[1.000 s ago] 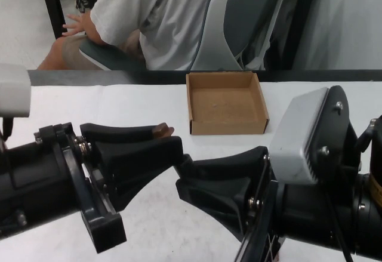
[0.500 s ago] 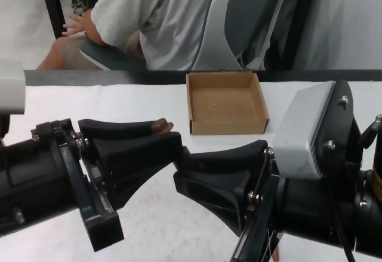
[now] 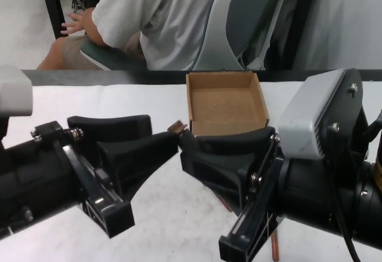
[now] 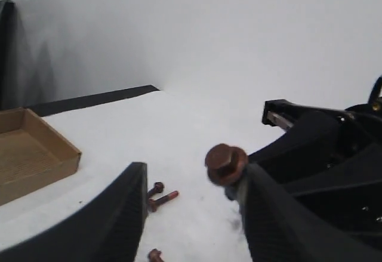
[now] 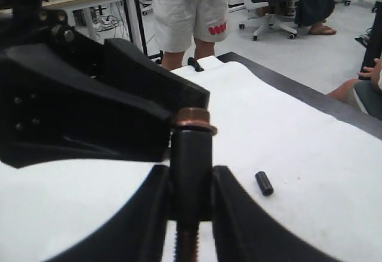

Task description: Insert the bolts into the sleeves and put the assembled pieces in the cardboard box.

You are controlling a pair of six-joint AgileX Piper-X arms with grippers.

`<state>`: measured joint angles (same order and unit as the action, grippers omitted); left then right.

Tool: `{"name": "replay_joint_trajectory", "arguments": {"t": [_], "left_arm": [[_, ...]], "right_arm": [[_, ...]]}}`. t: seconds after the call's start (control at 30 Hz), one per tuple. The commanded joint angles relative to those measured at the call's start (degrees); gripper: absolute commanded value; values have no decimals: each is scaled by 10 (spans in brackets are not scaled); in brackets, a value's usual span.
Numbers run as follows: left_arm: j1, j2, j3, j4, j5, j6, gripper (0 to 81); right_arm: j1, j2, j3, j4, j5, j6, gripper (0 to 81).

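Observation:
My right gripper (image 5: 191, 175) is shut on a black sleeve (image 5: 191, 154) that stands upright between its fingers. A copper bolt sits in it, head (image 5: 192, 119) on top, thread poking out below. In the high view the two grippers meet tip to tip in front of the cardboard box (image 3: 227, 104), with the bolt head (image 3: 176, 127) between them. My left gripper (image 4: 194, 181) is open; the bolt head (image 4: 225, 163) hangs beside one finger (image 4: 268, 214). The box holds nothing.
Three loose bolts (image 4: 162, 199) lie on the white bench below my left gripper. A spare black sleeve (image 5: 264, 183) lies farther off, and another bolt (image 3: 275, 247) rests near the front edge. A seated person is behind the bench.
My left gripper held the bolt at its fingertips and has now opened. The bolt sits in the sleeve held by my right gripper, which has risen toward the box.

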<state>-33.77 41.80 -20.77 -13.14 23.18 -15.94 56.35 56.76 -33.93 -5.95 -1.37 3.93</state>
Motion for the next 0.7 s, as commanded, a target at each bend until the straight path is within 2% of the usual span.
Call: {"name": "replay_joint_trajectory", "arguments": {"t": [0.0, 0.17, 0.37, 0.5, 0.67], "left_arm": [[0, 1, -2, 22, -75, 27, 456], [0, 1, -2, 44, -86, 27, 456], [0, 1, -12, 55, -121, 22, 414], [0, 1, -39, 135, -146, 36, 405], [0, 6, -77, 249, -146, 48, 405]], "right_arm": [[0, -5, -9, -25, 23, 1, 2], [-9, -5, -9, -6, 28, 2, 2], [-47, -5, -9, 25, 28, 5, 2], [-82, -5, -9, 27, 28, 28, 2], [-132, -1, -17, 60, 19, 41, 2]]}}
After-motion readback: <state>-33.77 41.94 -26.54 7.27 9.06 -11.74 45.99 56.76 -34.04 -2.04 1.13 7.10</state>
